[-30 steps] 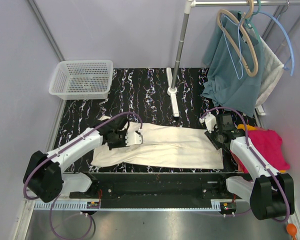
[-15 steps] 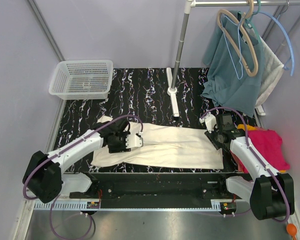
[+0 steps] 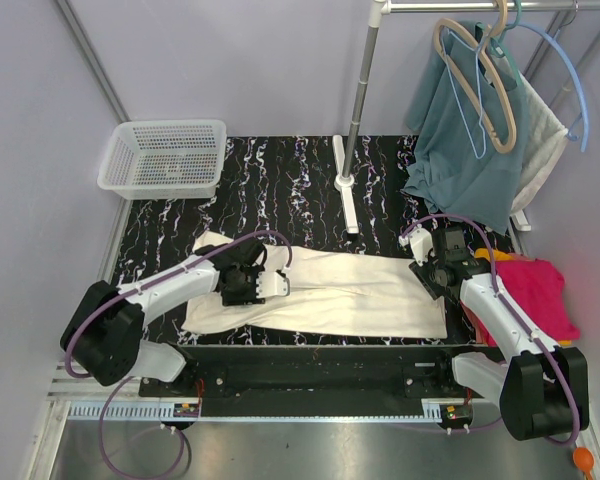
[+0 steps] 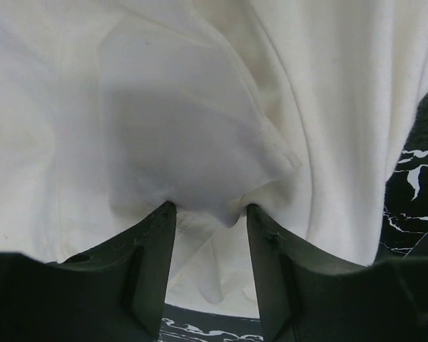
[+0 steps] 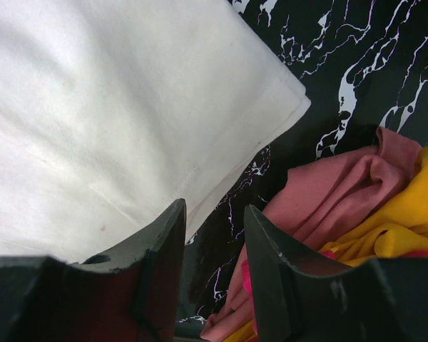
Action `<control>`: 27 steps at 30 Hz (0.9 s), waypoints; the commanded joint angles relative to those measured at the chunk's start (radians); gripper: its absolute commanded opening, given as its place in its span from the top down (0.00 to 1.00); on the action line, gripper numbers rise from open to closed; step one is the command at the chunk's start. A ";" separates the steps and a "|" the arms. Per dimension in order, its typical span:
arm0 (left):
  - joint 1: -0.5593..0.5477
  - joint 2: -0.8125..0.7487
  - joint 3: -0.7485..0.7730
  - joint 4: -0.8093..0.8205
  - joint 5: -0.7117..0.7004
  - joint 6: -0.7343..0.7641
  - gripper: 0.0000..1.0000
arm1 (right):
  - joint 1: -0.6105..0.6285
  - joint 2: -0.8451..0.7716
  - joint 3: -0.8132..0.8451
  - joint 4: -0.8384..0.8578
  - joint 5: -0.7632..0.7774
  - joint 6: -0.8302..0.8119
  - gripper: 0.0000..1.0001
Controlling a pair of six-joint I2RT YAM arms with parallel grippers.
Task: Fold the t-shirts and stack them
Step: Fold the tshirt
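The large cream t-shirt (image 3: 350, 295) lies spread lengthwise near the front of the black marbled table (image 3: 280, 190). My left gripper (image 3: 265, 283) is low over its left part. In the left wrist view (image 4: 208, 208) the jaws stand apart, and rumpled cream cloth (image 4: 200, 107) bulges against and between the tips. My right gripper (image 3: 427, 268) is open at the shirt's right edge. In the right wrist view (image 5: 214, 206) it is over bare table between the cream hem (image 5: 93, 107) and the magenta-pink t-shirt (image 5: 328, 192). The pink t-shirt (image 3: 540, 290) and the orange one (image 3: 490, 256) lie piled at the right.
A white mesh basket (image 3: 163, 157) stands at the back left. A clothes rack pole (image 3: 358, 110) rises from its white foot (image 3: 345, 195) at the back middle. A teal garment (image 3: 460, 140) hangs on hangers at the back right.
My left gripper has shifted a little toward the near edge on the cream shirt, and the shirt's far-left corner now lies spread out more. The right arm has not moved.
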 commanded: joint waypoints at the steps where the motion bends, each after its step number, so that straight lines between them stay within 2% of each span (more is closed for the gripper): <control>1: 0.002 0.010 0.015 0.035 -0.004 0.008 0.58 | 0.007 -0.024 -0.003 0.013 0.007 0.014 0.55; 9: 0.002 0.002 0.012 0.017 -0.001 0.011 0.87 | 0.007 -0.019 -0.002 0.011 0.006 0.016 0.55; 10: 0.002 0.002 0.009 0.015 -0.001 0.010 0.94 | 0.007 -0.019 0.000 0.013 0.006 0.016 0.55; 12: 0.002 0.005 0.007 0.017 -0.001 0.008 1.00 | 0.007 -0.021 0.000 0.013 0.006 0.016 0.55; 18: 0.002 -0.012 0.004 0.005 -0.012 -0.001 1.00 | 0.007 -0.022 -0.002 0.013 0.006 0.016 0.55; 27: -0.027 -0.141 0.066 -0.133 -0.015 -0.062 1.00 | 0.007 -0.016 0.000 0.013 0.004 0.016 0.55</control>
